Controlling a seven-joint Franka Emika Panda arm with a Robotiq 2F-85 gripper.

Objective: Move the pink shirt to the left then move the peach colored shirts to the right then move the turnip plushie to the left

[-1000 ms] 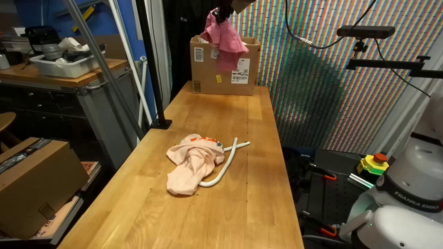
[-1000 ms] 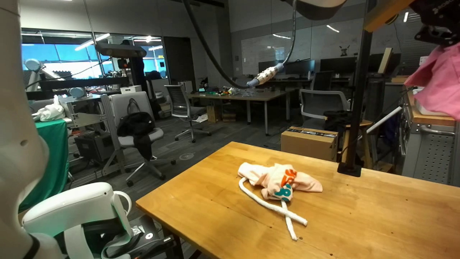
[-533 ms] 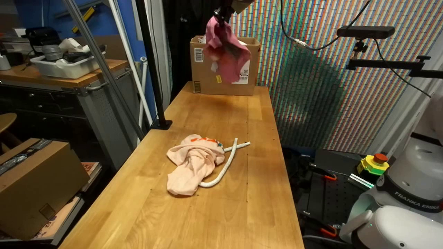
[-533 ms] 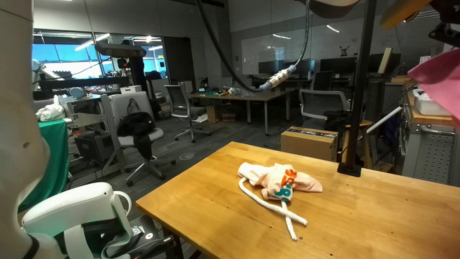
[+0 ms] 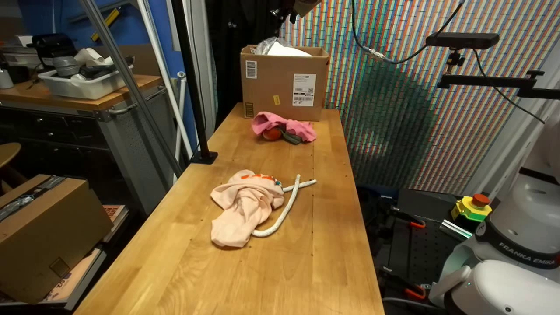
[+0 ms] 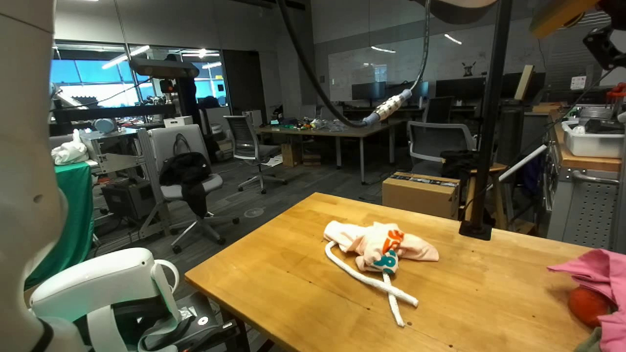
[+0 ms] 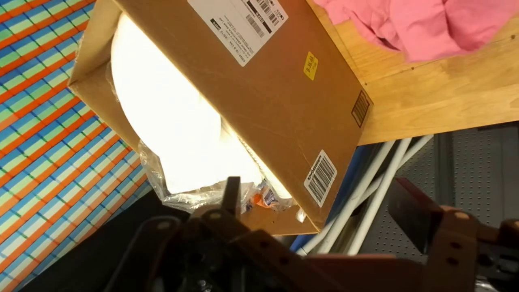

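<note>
The pink shirt [image 5: 273,119] lies crumpled on the far part of the table, just in front of a cardboard box. Partly under it sits the turnip plushie [image 5: 272,134], its red-orange body and green leaves showing in both exterior views. A peach shirt [image 5: 245,205] is bunched up mid-table; only one is seen. High over the box, my gripper [image 5: 284,16] is apart from all cloth. In the wrist view the gripper [image 7: 324,205] stands open, nothing between its fingers, with the pink shirt [image 7: 425,28] at the upper right and the plushie out of sight.
The cardboard box [image 5: 271,92], holding bright white material and clear plastic, stands at the table's far end. A white rope [image 5: 286,210] loops out from under the peach shirt. A black post [image 5: 203,156] rises from the table edge.
The gripper has opened. The pink shirt, which hung from it in front of the box, has dropped onto the table with the plushie. The peach shirt has stayed put.
</note>
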